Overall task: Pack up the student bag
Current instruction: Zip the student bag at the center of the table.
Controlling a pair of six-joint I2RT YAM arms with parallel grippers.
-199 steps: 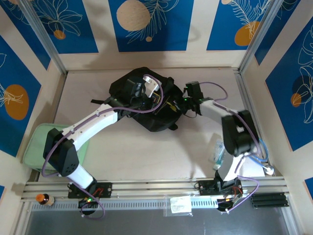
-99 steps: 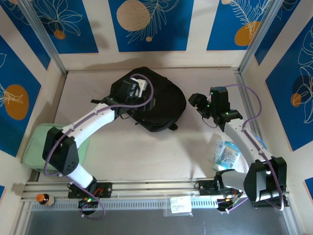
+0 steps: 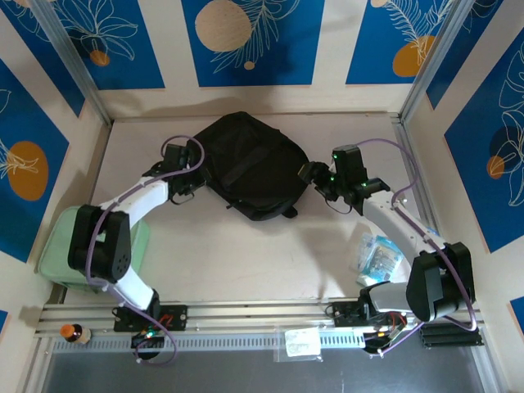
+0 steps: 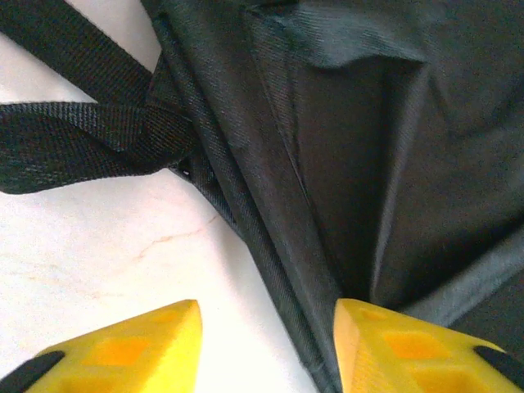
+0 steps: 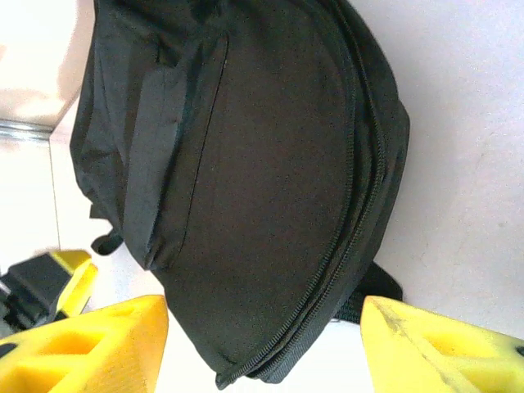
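The student bag (image 3: 250, 164), a black backpack, lies flat in the middle of the table with its zip (image 5: 348, 221) running closed along its rounded end. My left gripper (image 3: 195, 172) is at the bag's left edge, open. Between its yellow fingers (image 4: 147, 344) are bare table and the bag's seam (image 4: 270, 270), which lies against the right finger. A black strap (image 4: 82, 139) loops out to the left. My right gripper (image 3: 309, 174) is at the bag's right end, open, and the bag (image 5: 262, 164) lies just ahead of its fingertips (image 5: 266, 327).
A mint-green case (image 3: 57, 246) lies at the left under the left arm. A clear packet (image 3: 378, 258) sits at the right beside the right arm. A small bottle (image 3: 72, 332) and a plastic bag (image 3: 301, 342) rest on the front rail.
The left gripper came off the top of the bag to its left edge. The right gripper swung away, then back to the bag's right end.
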